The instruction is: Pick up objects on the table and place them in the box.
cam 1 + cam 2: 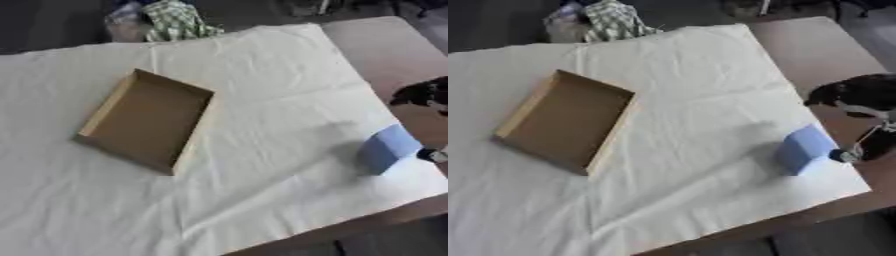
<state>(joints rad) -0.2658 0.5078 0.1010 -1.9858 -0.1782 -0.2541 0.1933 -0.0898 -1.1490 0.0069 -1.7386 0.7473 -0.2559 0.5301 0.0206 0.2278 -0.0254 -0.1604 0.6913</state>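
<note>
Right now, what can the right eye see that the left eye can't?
Only the right eye view shows most of the right hand, dark, beside the blue block, with a fingertip at its edge. Only the left eye view shows more white cloth left of the cardboard box. Both show the empty box, the block and the checked cloth beyond the table.

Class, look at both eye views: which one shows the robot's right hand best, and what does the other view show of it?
The right eye view shows the right hand best: its dark shape reaches in from the right edge, beside the blue block. The left eye view shows only a small dark part at the right edge, mostly cut off. Neither view shows how its fingers stand.
</note>
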